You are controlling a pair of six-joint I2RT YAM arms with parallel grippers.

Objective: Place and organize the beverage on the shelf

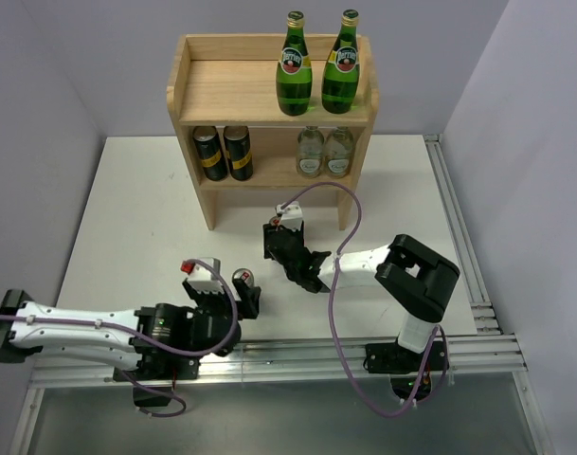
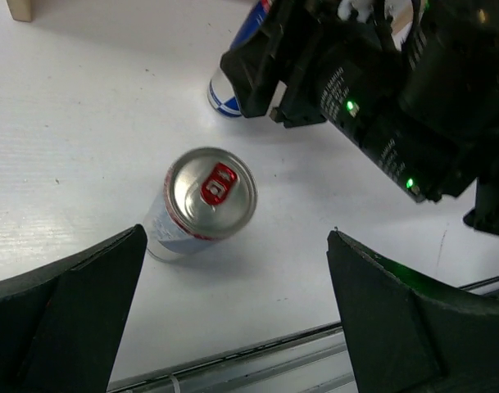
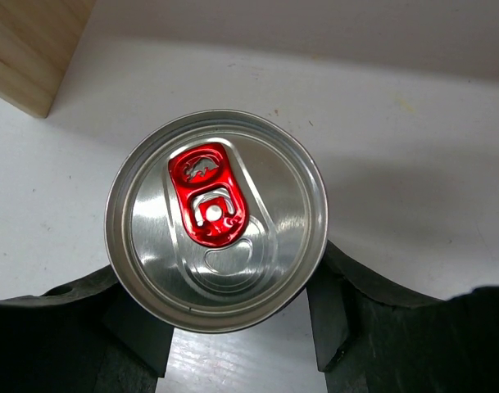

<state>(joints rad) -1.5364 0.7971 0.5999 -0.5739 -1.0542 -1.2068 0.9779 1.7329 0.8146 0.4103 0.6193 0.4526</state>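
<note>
The wooden shelf (image 1: pixel 226 79) stands at the back. Two green bottles (image 1: pixel 294 66) (image 1: pixel 342 64) stand on the right of its top tier, and two black-and-gold cans (image 1: pixel 209 153) (image 1: pixel 238 152) on the left of its lower tier. My right gripper (image 1: pixel 280 245) (image 3: pixel 220 274) is shut on a blue-and-silver can (image 3: pixel 216 217) (image 2: pixel 224 92) standing on the table in front of the shelf. A second silver can (image 1: pixel 243 278) (image 2: pixel 204 205) stands upright just beyond my left gripper (image 1: pixel 226 294) (image 2: pixel 237 233), which is open and empty; the can sits nearer its left finger.
Two pale clear bottles (image 1: pixel 325 152) stand on the right of the lower tier. The shelf's left leg (image 3: pixel 32 57) is close to the held can. A metal rail (image 1: pixel 297 355) runs along the near table edge and another (image 1: pixel 459 237) along the right. The two grippers are close together.
</note>
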